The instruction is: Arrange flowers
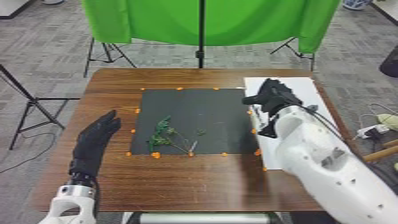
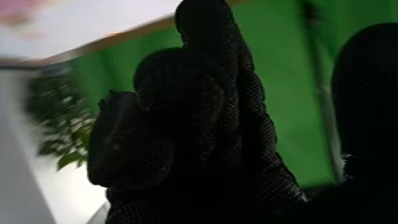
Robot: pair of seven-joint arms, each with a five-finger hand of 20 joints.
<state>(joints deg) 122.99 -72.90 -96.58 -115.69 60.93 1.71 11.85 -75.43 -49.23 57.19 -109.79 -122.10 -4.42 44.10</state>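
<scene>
Right hand (image 1: 274, 95), upper right, fingers loose, can't tell if holding anything; left hand (image 1: 92, 139), left side, fingers straight; green sprigs (image 1: 162, 133), lower middle

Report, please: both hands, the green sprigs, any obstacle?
Left hand open, at the left of table. Right hand over white board. Green sprigs on dark mat. Right arm hides part of the board.

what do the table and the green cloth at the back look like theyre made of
The table looks like wood with a smooth, slightly glossy finish, going by its brown grain and soft sheen. The cloth seems to be plain matte fabric, as it hangs in soft folds; the exact fibre is unclear.
</scene>
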